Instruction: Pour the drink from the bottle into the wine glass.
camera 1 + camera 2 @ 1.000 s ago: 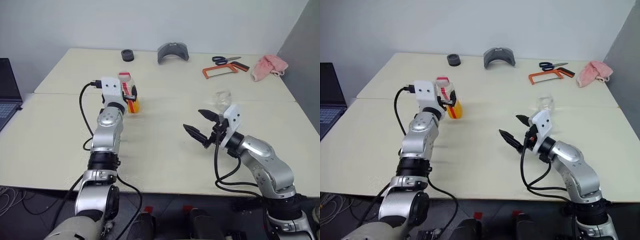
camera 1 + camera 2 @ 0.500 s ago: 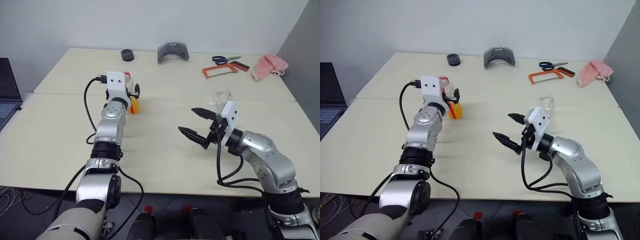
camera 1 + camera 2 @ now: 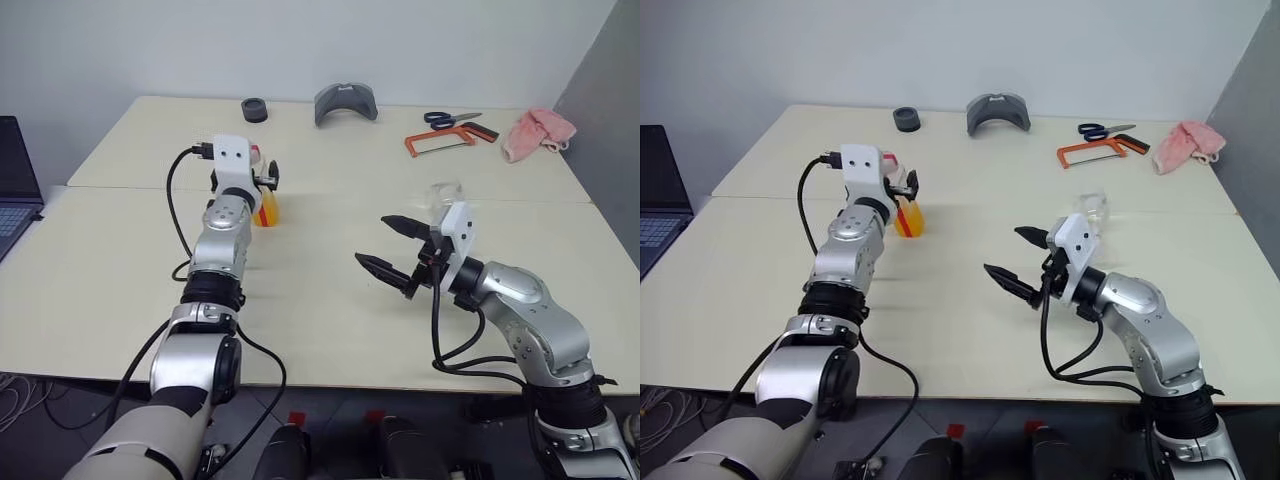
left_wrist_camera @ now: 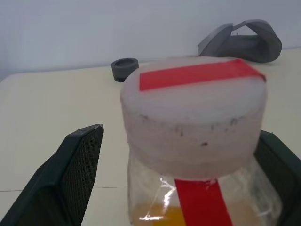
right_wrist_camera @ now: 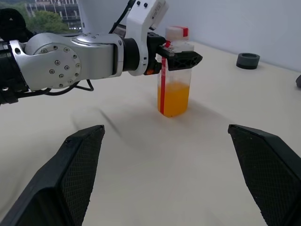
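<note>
The small slim clear plastic bottle with the red label stripe and red-and-white cap [image 5: 174, 70] stands upright on the pale cream table [image 3: 320, 300], on the robot's left side and well back from the near edge, with the translucent orange drink [image 5: 174, 98] filling roughly its lower half. The left gripper [image 5: 181, 59] is level with the bottle's upper part, just under the cap, and its two black fingers [image 4: 70, 174] sit spread either side of the bottle with a visible gap on at least one side, so it looks like it's lined up for a grab rather than clamped yet. Makes sense to go in high like that: the cap end is what has to tip toward the glass later. The left arm is stretched almost straight out over the table, wrist level, pointing forward. The small clear stemmed wine glass [image 3: 446, 194] stands upright on the robot's right side, well apart from the bottle and just behind the right wrist's white camera housing, so it's partly hidden. The right gripper [image 3: 392, 250] hovers above the table in front of the glass, fingers wide apart and holding nothing, the forearm bent in and the gripper angled across toward the bottle, probably just parked out of the way or waiting to steady the glass. Nothing poured so far as far as one can tell; the glass looks empty. Next move seems to be closing on the bottle.
</note>
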